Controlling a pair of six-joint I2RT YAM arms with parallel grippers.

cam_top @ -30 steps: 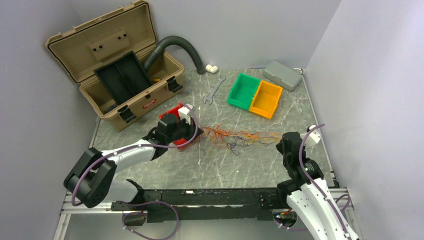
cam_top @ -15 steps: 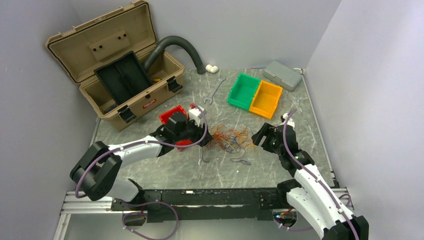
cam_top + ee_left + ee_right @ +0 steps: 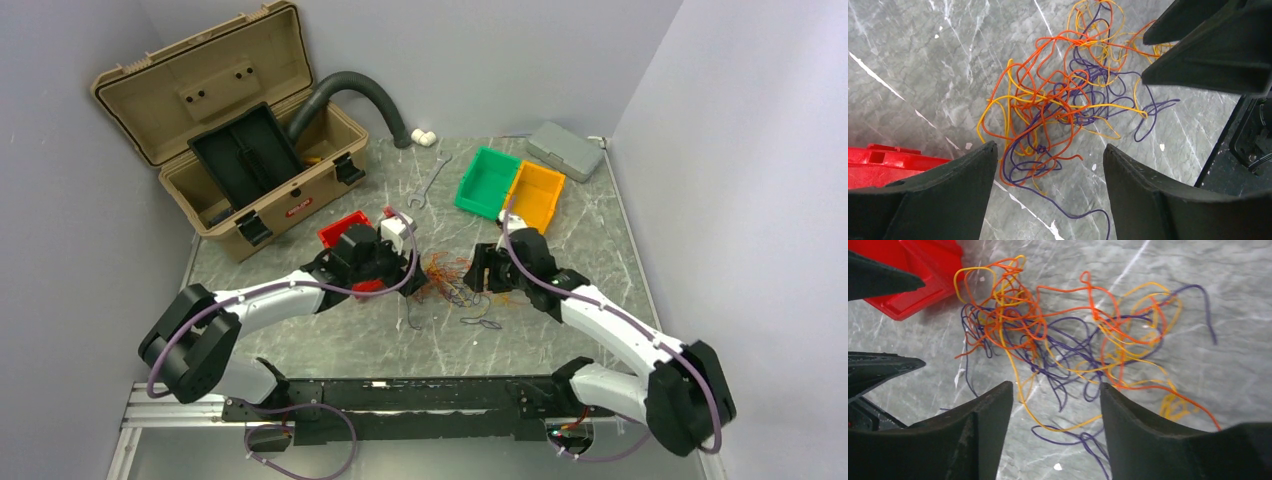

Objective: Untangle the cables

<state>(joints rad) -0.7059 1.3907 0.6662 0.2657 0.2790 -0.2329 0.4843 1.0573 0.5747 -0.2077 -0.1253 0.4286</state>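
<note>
My marbled worktop [image 3: 600, 230] carries the cables [image 3: 447, 272] mid-surface, toolbox [image 3: 280, 212] at far-left corner, grey case [image 3: 565, 150] at far-right corner, wrench [image 3: 430, 182] between.

I work in a robotics lab cell: plain grey walls [image 3: 500, 60] enclose my marble-patterned table [image 3: 400, 345], which holds an open tan toolbox [image 3: 235, 130], a wrench [image 3: 430, 182], a green bin [image 3: 487, 182] and an orange bin [image 3: 533, 197].

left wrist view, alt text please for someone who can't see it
Orange, yellow and purple cables lie tangled on a grey marbled table, just ahead of the open left gripper. A red bin sits at lower left; the right gripper shows at upper right.
</note>
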